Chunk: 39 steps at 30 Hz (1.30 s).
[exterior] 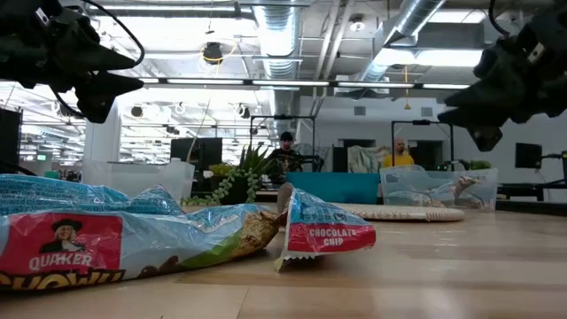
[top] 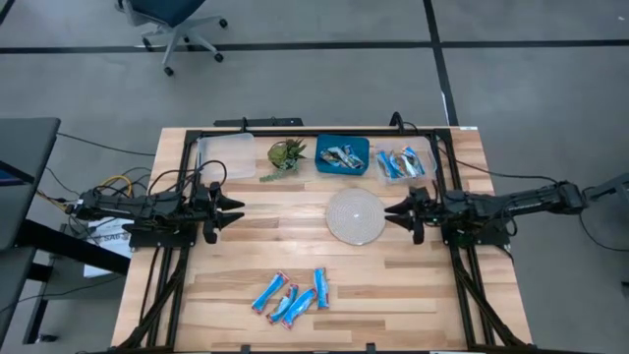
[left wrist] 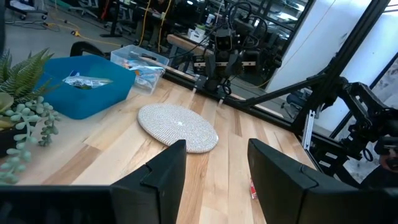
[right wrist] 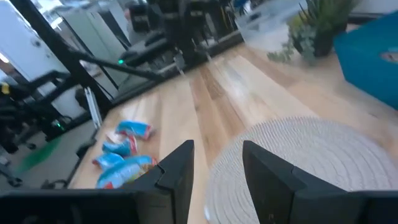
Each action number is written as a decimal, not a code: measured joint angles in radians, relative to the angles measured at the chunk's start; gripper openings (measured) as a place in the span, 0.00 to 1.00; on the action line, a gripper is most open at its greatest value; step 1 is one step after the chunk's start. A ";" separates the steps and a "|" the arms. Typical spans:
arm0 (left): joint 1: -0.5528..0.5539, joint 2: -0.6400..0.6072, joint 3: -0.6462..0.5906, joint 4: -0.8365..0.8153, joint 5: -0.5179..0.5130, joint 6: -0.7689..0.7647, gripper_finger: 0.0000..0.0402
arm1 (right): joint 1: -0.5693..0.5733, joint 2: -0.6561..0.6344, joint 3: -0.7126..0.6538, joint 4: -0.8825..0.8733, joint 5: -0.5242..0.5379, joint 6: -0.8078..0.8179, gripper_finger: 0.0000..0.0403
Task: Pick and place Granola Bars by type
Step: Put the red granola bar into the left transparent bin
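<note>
Several loose granola bars [top: 292, 295] in bright blue wrappers with red ends lie flat near the table's near edge; they fill the low view's foreground [exterior: 133, 235] and show in the right wrist view [right wrist: 124, 152]. More bars lie in the blue bin [top: 342, 154] and in the clear tub [top: 405, 162] at the far edge. My left gripper [top: 234, 209] hovers open over the table's left middle, and its fingers show in the left wrist view [left wrist: 217, 162]. My right gripper [top: 390, 210] hovers open beside the round pale disc [top: 355, 216], with its fingers also in the right wrist view [right wrist: 217, 158].
A clear empty-looking tub [top: 224, 155] and a green plant [top: 287, 155] stand at the far edge, left of the blue bin. The woven disc lies in the middle of the table. Bare wood lies between the grippers and the loose bars. People sit in the room beyond [exterior: 285, 151].
</note>
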 joint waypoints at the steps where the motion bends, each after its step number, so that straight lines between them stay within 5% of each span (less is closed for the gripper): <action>1: 0.000 0.000 0.000 0.000 0.000 0.000 0.41 | 0.000 -0.018 0.000 -0.028 0.000 -0.001 0.32; 24: 0.000 0.000 0.000 0.000 0.001 -0.006 0.41 | -0.007 -0.090 -0.001 -0.082 -0.003 -0.063 0.32; 34: 0.000 0.000 -0.006 0.047 0.063 -0.490 0.41 | -0.007 -0.090 -0.001 -0.082 -0.001 -0.062 0.32; 39: -0.001 0.009 -0.006 0.129 0.205 -0.551 0.41 | -0.007 -0.090 -0.001 -0.082 -0.001 -0.062 0.32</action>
